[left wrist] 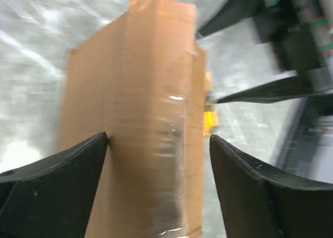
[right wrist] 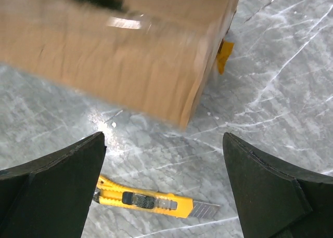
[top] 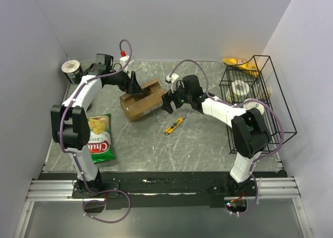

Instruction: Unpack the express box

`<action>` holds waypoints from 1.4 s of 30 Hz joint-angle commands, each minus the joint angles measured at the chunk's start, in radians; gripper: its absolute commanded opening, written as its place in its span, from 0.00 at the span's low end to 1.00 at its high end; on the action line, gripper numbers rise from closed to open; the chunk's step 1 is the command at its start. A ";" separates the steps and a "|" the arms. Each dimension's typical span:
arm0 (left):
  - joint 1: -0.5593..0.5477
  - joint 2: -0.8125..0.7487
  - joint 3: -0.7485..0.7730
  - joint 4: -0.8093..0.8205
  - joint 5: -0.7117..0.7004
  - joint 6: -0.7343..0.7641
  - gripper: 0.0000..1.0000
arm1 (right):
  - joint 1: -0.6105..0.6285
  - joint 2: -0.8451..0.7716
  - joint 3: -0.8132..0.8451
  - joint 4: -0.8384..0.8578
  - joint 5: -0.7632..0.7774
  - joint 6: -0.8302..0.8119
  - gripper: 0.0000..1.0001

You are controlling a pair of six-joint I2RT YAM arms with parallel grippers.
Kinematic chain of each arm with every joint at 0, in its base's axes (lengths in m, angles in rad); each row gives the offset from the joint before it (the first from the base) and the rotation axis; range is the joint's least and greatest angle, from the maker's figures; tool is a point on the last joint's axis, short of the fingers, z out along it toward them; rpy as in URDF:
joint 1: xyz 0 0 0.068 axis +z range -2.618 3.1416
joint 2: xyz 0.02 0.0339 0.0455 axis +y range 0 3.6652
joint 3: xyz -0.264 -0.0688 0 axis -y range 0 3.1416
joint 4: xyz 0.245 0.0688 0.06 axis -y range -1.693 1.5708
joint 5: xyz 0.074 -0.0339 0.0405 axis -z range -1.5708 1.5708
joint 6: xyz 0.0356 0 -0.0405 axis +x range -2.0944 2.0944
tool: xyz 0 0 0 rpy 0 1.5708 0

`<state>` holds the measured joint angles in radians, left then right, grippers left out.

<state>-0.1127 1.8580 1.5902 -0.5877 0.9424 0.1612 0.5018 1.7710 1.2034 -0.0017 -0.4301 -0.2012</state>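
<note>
The express box (top: 141, 100) is found lying on the grey marbled table (top: 208, 139), a bit left of centre and toward the back, turned at an angle to the table edges. Glossy clear tape (left wrist: 174, 144) can be made out along one face in the left wrist view, though that shot is pretty blurred.

The left gripper (left wrist: 158, 139) is held wide open right over the box, with the carton sitting between its two fingers (left wrist: 62, 181). One fingertip looks to be touching the cardboard's side and the other is seen clear of it, so nothing is actually clamped. The right gripper (right wrist: 164, 136) is spread wide too, nothing is held in it, and it is positioned just beside the box's right end.

Below it, a yellow utility knife (right wrist: 151, 200) is seen flat on the table, near the box but not touching. A small yellow bit (right wrist: 225, 53) is spotted poking out at the box's corner; what it is can't be told. Off to the left a green chips bag (top: 100, 139) is laid flat, and a black wire basket (top: 261, 56) is set at the right edge.
</note>
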 commanded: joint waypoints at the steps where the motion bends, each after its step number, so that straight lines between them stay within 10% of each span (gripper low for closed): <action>1: -0.039 -0.141 0.044 0.000 -0.180 0.235 0.92 | 0.006 -0.007 0.097 0.006 0.008 0.034 1.00; 13: -0.199 -0.365 -0.291 0.293 -0.762 0.382 0.96 | 0.004 0.045 0.220 -0.047 0.013 0.088 1.00; 25: -0.193 -0.208 -0.193 0.278 -0.883 0.416 0.98 | -0.005 -0.070 0.117 -0.043 0.007 0.100 1.00; 42: -0.007 -0.017 0.085 -0.073 -0.243 0.310 0.06 | -0.003 -0.105 0.410 -0.418 -0.303 -0.372 1.00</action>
<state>-0.1287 1.8080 1.6047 -0.5491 0.4603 0.4675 0.4995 1.6745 1.4502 -0.2916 -0.6525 -0.4423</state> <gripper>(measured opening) 0.123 0.997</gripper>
